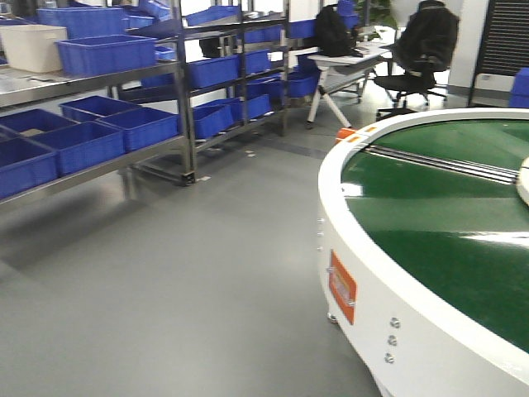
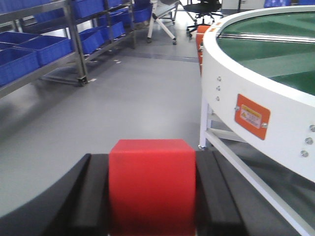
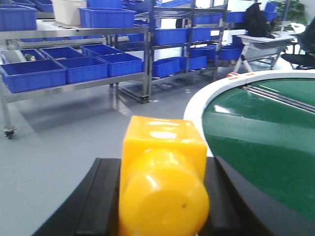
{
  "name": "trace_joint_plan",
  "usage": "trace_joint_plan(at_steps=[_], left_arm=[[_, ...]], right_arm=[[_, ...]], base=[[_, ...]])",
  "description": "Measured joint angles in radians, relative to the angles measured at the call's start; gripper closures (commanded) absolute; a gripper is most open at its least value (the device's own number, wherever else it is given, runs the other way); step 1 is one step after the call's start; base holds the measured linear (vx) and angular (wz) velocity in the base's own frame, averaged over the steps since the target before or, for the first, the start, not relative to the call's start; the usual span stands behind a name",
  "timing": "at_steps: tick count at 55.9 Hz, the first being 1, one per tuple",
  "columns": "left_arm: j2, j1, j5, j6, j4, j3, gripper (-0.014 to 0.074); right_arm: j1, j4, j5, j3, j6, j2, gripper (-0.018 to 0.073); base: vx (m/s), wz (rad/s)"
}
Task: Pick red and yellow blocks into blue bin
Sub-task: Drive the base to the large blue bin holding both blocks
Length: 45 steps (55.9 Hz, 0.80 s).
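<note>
- Left gripper (image 2: pixel 152 164): jaws drawn in narrow on the red cube (image 2: pixel 152 189), pads flat against both side faces.
- Right gripper (image 3: pixel 163 169): clamped on the yellow brick (image 3: pixel 164 187), one stud facing the camera.
- Blue bin: cannot be told apart from the blue tubs (image 1: pixel 78 145) on the shelving (image 1: pixel 188 124). Release into a wrong tub is possible.
- Hazard: the round conveyor (image 1: pixel 430 331) rim sits near both arms. A swing could strike it and dislodge a block.
- Hazard: the brick appears to overhang its pads. A jolt may twist it loose.
</note>
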Motion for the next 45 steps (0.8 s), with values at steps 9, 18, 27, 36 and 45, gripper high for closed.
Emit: trace_joint_plan(at_steps=[9,18,27,36,45], left_arm=[[0.000,0.000,0.000,0.000,0.000,0.000,0.0596],[0.000,0.000,0.000,0.000,0.000,0.000,0.0596],[0.000,0.000,0.000,0.000,0.000,0.000,0.0596],[0.000,0.000,0.000,0.000,0.000,0.000,0.0596],[0.000,0.000,0.000,0.000,0.000,0.000,0.0596]], right_arm=[[0.000,0.000,0.000,0.000,0.000,0.000,0.0569],[0.000,0.000,0.000,0.000,0.000,0.000,0.0569],[0.000,0.000,0.000,0.000,0.000,0.000,0.0569],[0.000,0.000,0.000,0.000,0.000,0.000,0.0569],[0.000,0.000,0.000,0.000,0.000,0.000,0.0569]], base=[[-0.07,0.27],[-0.04,0.17],[0.00,0.13],[0.03,0.17],[0.08,0.31]])
